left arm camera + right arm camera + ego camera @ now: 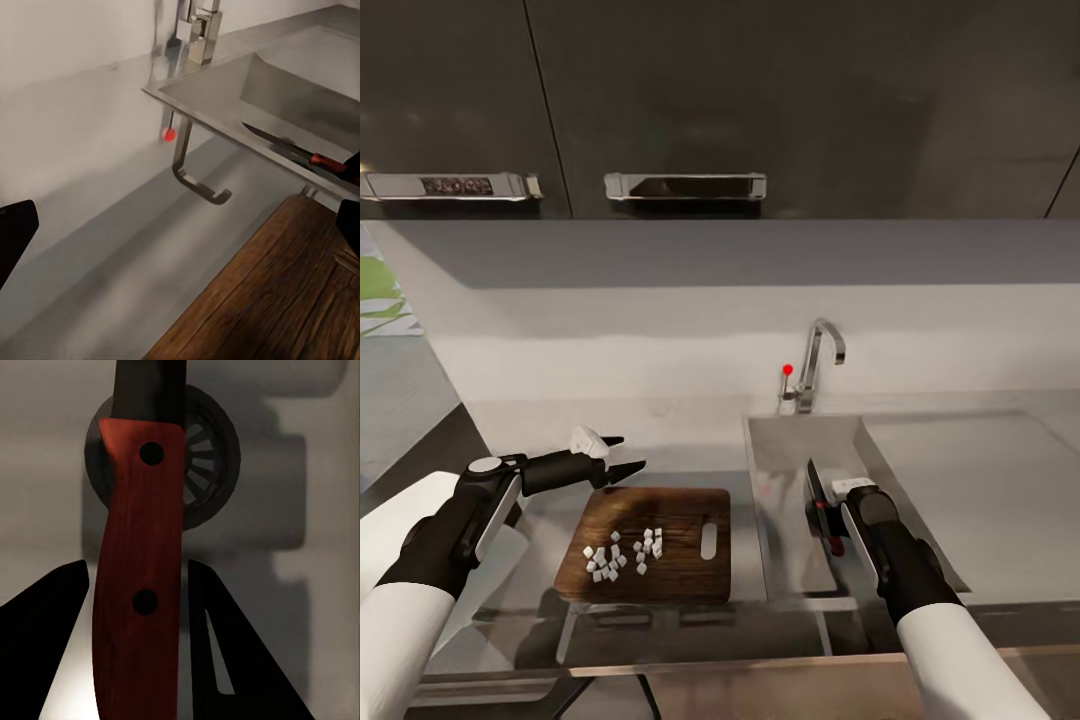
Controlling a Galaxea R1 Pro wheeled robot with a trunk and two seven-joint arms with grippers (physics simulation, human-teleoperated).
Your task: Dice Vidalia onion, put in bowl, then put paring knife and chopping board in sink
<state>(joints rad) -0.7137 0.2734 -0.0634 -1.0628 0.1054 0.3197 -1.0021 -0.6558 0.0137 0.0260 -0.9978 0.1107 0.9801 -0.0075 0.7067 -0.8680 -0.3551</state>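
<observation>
Now over the sink: the knife held above the drain

The slim paring knife with its dark blade and red-orange riveted handle (139, 585) hangs above the rectangular stainless steel sink (790, 440), blade pointing away from the robot toward the tap. In the right wrist view its handle runs between the right gripper's black fingers (45, 637), which pinch it from both sides, with the dark round drain (214, 457) directly beyond. The head view shows the right gripper (838, 515) and the knife over the basin, near its left wall. At the basin's back stands a curved chrome tap (818, 360) with a small red knob (788, 369).

Just left of the sink, the rectangular brown wooden chopping board (680, 575) lies flat on the glossy grey counter (1000, 480), its oblong handle slot toward the sink. A loose cluster of small white diced onion cubes (625, 555) sits on the board's left half.

The left gripper (622, 455) hovers over the board's far left corner, its black fingers (628, 467) spread apart and pinching nothing. The white object (588, 441) at its wrist is part of the gripper itself.
</observation>
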